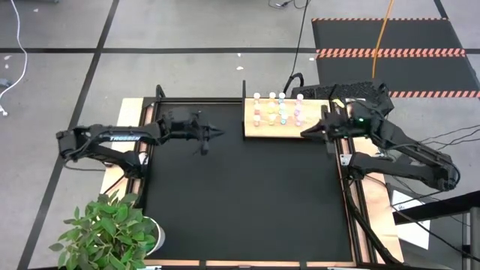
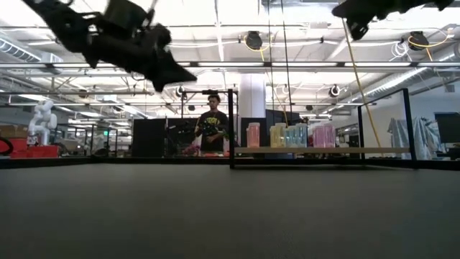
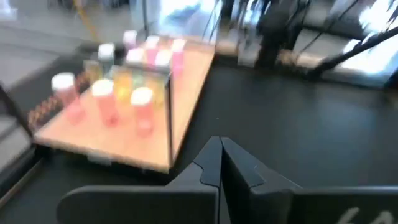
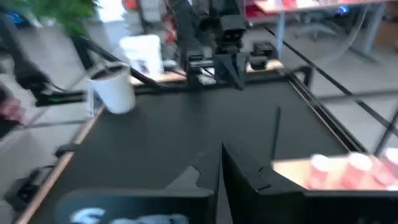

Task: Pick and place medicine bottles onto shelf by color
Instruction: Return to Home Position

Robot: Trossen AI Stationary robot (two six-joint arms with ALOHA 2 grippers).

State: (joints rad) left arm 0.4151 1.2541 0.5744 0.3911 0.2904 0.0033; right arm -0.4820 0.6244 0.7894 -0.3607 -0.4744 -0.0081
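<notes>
Several small medicine bottles [image 1: 277,109] with white caps stand upright in rows on the light wooden shelf [image 1: 255,127] at the black mat's far right; they also show in the low view [image 2: 287,135] and the left wrist view [image 3: 124,93]. My left gripper [image 1: 219,133] is shut and empty above the mat, left of the shelf, its tips pointing toward it [image 3: 220,146]. My right gripper [image 1: 305,133] is shut and empty above the shelf's right edge [image 4: 221,152].
A potted plant [image 1: 112,232] in a white pot stands at the near left corner. A wooden frame [image 1: 341,180] edges the black mat [image 1: 240,195]. A thin black upright post [image 2: 231,129] stands at the shelf's left end. A person [image 2: 213,122] stands far behind the table.
</notes>
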